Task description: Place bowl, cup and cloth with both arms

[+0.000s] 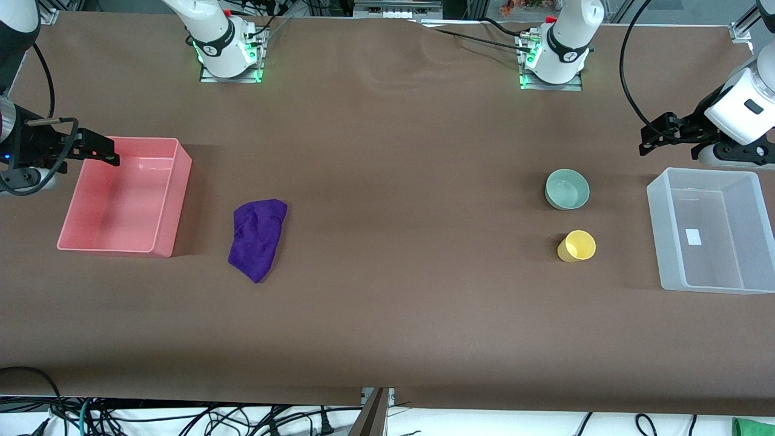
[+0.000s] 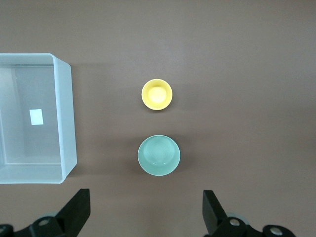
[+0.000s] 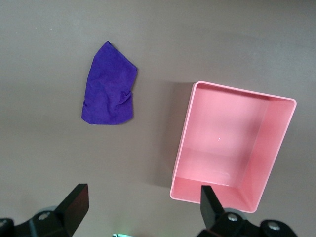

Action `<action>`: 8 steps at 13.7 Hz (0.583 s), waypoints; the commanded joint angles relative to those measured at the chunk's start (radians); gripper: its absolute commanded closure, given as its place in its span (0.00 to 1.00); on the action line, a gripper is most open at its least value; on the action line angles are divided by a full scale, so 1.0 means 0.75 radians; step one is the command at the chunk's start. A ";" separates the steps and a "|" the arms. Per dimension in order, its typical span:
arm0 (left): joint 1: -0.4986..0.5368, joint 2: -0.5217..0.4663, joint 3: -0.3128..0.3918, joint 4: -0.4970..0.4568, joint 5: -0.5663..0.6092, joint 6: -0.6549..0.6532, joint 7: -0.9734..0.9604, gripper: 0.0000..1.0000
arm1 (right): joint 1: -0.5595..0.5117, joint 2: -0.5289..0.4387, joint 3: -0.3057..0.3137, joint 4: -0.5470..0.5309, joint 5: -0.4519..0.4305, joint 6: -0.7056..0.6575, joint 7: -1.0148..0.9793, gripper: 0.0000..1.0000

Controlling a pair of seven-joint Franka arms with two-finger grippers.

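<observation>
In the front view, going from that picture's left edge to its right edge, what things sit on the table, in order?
Pink bin → cloth → bowl → cup → clear bin.

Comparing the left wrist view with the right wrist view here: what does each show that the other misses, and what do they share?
Only the left wrist view shows the yellow cup, the mint-green bowl beside it, and the clear bin, with nothing in it but a white label. Only the right wrist view shows the purple cloth lying crumpled beside the pink bin, which holds nothing. Both share the brown table and an open pair of black fingers: the left gripper and the right gripper, each holding nothing.
</observation>
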 commanded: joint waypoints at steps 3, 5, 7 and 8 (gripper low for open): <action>0.000 -0.002 0.004 0.015 -0.024 -0.004 0.010 0.00 | -0.005 0.003 -0.005 0.013 0.024 -0.004 -0.019 0.00; 0.000 -0.002 0.004 0.015 -0.024 -0.004 0.012 0.00 | -0.003 0.003 -0.005 0.015 0.024 -0.002 -0.019 0.00; 0.000 -0.002 0.002 0.013 -0.012 -0.027 0.012 0.00 | -0.003 0.005 -0.005 0.015 0.024 -0.002 -0.019 0.00; 0.000 -0.002 0.002 0.015 -0.010 -0.031 0.016 0.00 | -0.003 0.003 -0.005 0.015 0.024 0.000 -0.017 0.00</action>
